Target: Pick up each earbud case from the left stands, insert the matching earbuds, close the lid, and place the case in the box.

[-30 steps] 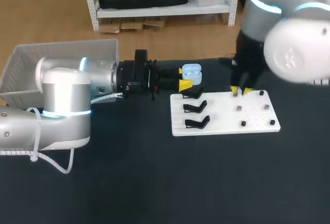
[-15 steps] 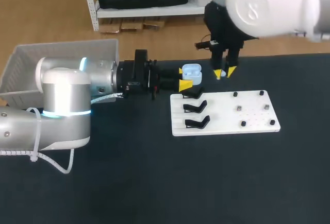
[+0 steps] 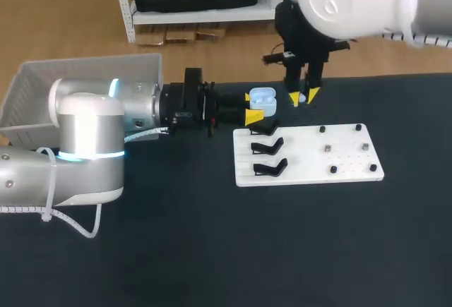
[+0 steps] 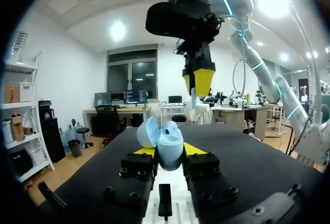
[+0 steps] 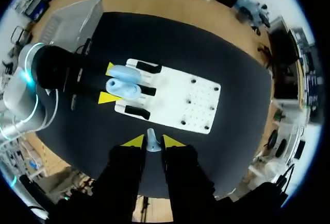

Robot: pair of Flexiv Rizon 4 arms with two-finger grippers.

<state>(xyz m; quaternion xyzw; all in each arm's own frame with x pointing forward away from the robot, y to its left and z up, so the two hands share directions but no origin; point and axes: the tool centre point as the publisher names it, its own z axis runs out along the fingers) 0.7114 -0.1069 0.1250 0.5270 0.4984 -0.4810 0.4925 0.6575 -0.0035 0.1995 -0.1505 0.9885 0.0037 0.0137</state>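
Table (image 3: pixel 212 250) with black top, bearing the work. At its far left the white box (image 3: pixel 42 81) is waiting, and I am seeing no case in the part of it that shows.

The white board (image 3: pixel 311 155) is lying near the middle. Its three black stands (image 3: pixel 270 168) are sitting bare along its left edge.

My left gripper (image 3: pixel 256 107) is holding the pale blue earbud case (image 3: pixel 263 98) level, just beyond the board's far left corner. Its jaws are clamping the case from both sides, and the lid is standing open.

My right gripper (image 3: pixel 303 97) is hanging tips-down close beside the case, its jaws pinching one small earbud (image 5: pixel 150 137).

By my judgement the first case is only now being filled. This earbud is not yet seated, though its mate is, and the lid closing and the boxing are both remaining. I cannot tell whether further cases are remaining.
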